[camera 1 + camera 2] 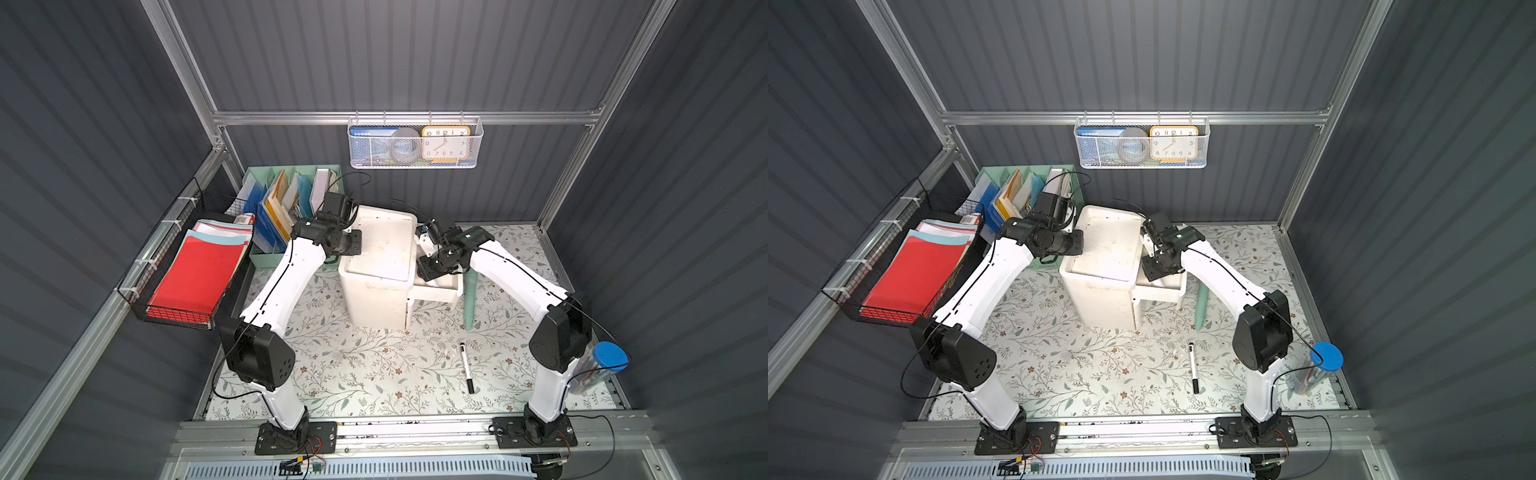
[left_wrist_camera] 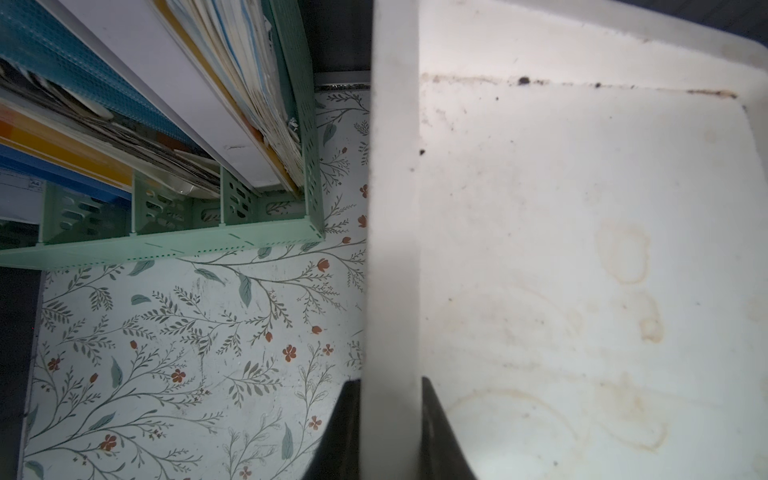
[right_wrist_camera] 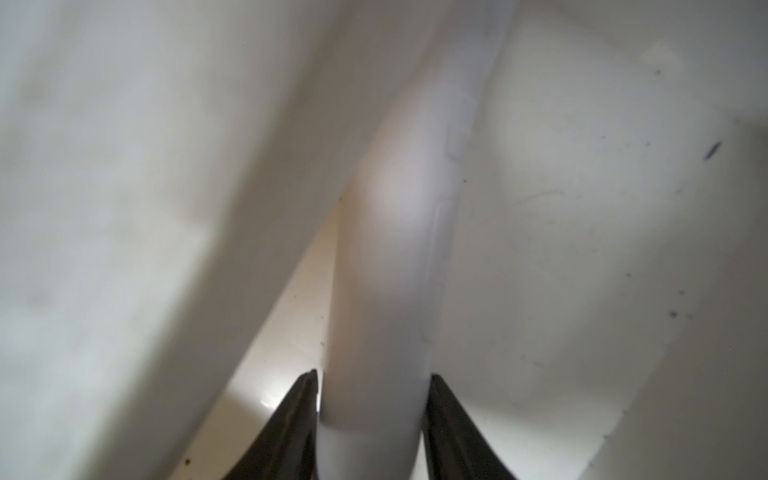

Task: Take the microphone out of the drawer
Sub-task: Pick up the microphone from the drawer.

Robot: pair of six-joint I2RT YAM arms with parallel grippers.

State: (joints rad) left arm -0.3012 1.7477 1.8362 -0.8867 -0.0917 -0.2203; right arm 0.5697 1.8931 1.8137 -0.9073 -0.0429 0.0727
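Left gripper (image 2: 390, 382): fingers narrow, clamped on the top rim of the cabinet (image 1: 380, 249). The cabinet sits mid-table (image 1: 374, 374) near the far edge, with the drawer (image 1: 438, 293) open toward the right edge. Right gripper (image 3: 374, 376) is down in the drawer, fingers against both sides of the white microphone (image 3: 390, 249) inside it.

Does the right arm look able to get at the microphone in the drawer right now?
Probably yes. The drawer is pulled out, and the right gripper is down inside it, fingers either side of a white shaft that looks like the microphone. Nothing lies between them.
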